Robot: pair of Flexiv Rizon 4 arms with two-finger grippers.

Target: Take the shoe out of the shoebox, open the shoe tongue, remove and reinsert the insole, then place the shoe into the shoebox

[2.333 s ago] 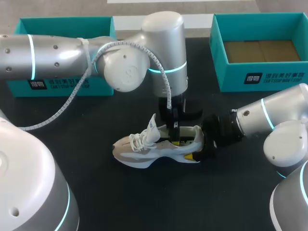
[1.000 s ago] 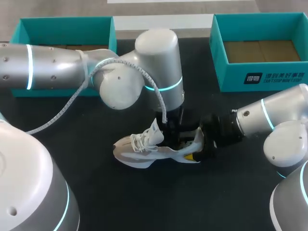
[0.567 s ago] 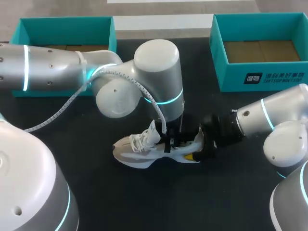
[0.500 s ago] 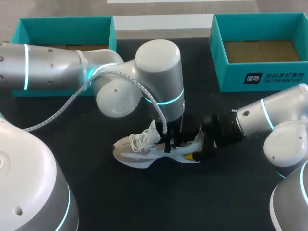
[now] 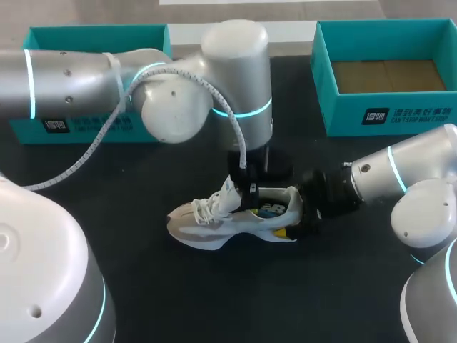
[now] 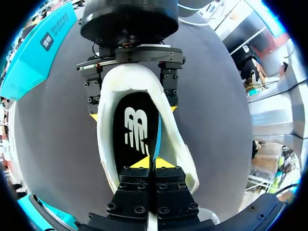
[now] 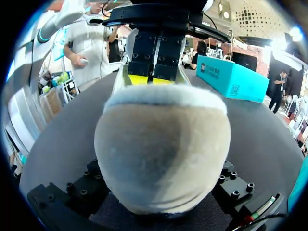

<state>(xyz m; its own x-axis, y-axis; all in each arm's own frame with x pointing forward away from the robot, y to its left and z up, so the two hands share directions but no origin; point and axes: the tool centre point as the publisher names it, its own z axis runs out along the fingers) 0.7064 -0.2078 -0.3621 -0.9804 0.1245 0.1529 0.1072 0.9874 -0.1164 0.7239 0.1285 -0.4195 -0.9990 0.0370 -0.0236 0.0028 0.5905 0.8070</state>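
The shoe (image 5: pixel 228 221) lies mid-frame on the surface (image 5: pixel 214 300), insole (image 5: pixel 270 209) inside it; shoebox (image 5: pixel 385 114) upper right, another box (image 5: pixel 93 36) upper left.

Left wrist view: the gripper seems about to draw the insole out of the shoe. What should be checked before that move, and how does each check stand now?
1. Left gripper shut on the insole: ok, its yellow tips meet on the insole's blue edge.
2. Right gripper clamps the heel of the shoe from both sides: ok.
3. Tongue lifted clear of the opening: ok, it stands up.
4. Insole out of the shoe: not ok, most of it lies inside.
5. Shoebox open to take the shoe later: ok, its floor is bare.
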